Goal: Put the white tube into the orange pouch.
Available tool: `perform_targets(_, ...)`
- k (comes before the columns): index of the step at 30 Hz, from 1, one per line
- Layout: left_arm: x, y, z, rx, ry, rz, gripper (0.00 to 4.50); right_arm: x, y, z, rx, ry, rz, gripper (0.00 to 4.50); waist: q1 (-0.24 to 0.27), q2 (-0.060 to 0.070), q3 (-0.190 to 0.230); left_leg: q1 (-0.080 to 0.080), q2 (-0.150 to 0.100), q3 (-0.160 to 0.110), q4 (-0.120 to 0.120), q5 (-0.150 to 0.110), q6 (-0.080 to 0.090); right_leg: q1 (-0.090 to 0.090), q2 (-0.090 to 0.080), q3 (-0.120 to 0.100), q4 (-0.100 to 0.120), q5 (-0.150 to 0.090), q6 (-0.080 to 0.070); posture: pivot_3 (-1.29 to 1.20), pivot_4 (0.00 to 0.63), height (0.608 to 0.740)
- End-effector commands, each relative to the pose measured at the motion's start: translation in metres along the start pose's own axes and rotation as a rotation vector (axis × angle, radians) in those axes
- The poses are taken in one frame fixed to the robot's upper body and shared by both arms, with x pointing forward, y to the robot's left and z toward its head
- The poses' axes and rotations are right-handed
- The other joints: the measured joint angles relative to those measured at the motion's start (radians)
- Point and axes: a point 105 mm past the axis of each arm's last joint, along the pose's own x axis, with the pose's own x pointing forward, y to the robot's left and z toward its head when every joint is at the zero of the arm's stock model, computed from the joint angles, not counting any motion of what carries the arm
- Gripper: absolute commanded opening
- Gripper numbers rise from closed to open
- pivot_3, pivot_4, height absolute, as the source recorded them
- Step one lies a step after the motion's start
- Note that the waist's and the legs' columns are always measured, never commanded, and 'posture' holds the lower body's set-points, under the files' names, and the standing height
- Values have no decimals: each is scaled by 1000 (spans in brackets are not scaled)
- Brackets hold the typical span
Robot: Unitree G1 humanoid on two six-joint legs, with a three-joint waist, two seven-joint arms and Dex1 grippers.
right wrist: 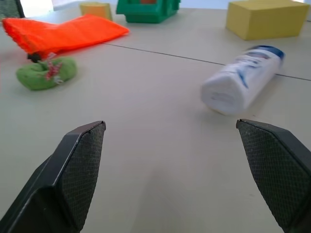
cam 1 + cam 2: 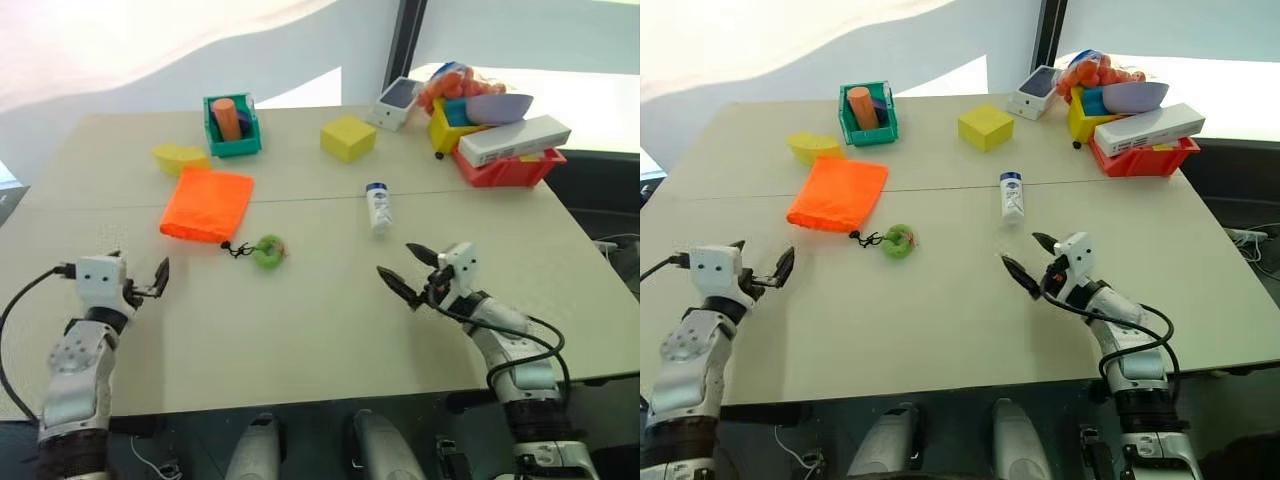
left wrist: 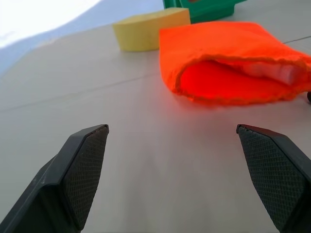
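**Both hands empty, nothing picked yet**

Nearest first: my right gripper (image 2: 411, 270) hovers level over the bare table (image 2: 330, 330), fingers spread wide, holding nothing. It angles inward toward my left, I'd guess so the fingers line up on what lies ahead. My left gripper (image 2: 148, 283) does the same on its side, jaws wide apart and empty, pointing straight ahead.

Just ahead of my right fingers lies the white tube (image 1: 243, 79), on its side, round end toward me, blue cap away. Not touched. Lying flat like that, it wants a pinch across the body.

Ahead of my left gripper, the orange pouch (image 3: 233, 63) lies flat with its mouth gaping toward me, which suits an end-first slide-in. Its green fuzzy ball (image 2: 268, 251) on the black drawstring sits between my two hands, beside the pouch mouth.

Tube and pouch are well apart, so a carry across toward my left looks needed.

Farther out: a yellow wedge (image 2: 180, 157), a green bin (image 2: 234, 140), a yellow block (image 2: 348, 137), then a red bin (image 2: 510, 168) under a long white box (image 2: 515, 139).
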Motion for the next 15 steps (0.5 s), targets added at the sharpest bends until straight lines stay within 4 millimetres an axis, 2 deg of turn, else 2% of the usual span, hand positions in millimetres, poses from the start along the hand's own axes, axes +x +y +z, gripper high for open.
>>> perform_targets(1, 12, -6, 14, 145, -55, -50, 4500, 12, 29, 16, -23, -47, 76, 4469, -1, 0, 0, 0, 0, 0, 0, 0, 0, 0, 0, 0, 0, 0, 0, 0, 150, 740)
perform_targets(7, 45, -16, 16, 330, -51, -96, 4500, 32, 69, 28, -9, -78, 155, 4469, 0, 0, 0, 0, 0, 0, 0, 0, 0, 0, 0, 0, 1, 0, 0, 0, 150, 740)
perform_targets(12, 63, -20, 14, 421, -42, -114, 4500, 35, 76, 31, -10, -83, 162, 4469, 1, 0, 0, -1, -1, 0, 0, 0, 0, 0, 0, 0, 0, 1, 2, 0, 150, 740)
perform_targets(15, 76, -12, 15, 467, -25, -57, 4500, 34, 76, 31, -15, -79, 158, 4469, 1, 0, 0, -1, -1, 0, 0, 0, 0, 0, 0, -1, 0, 1, 2, 0, 150, 740)
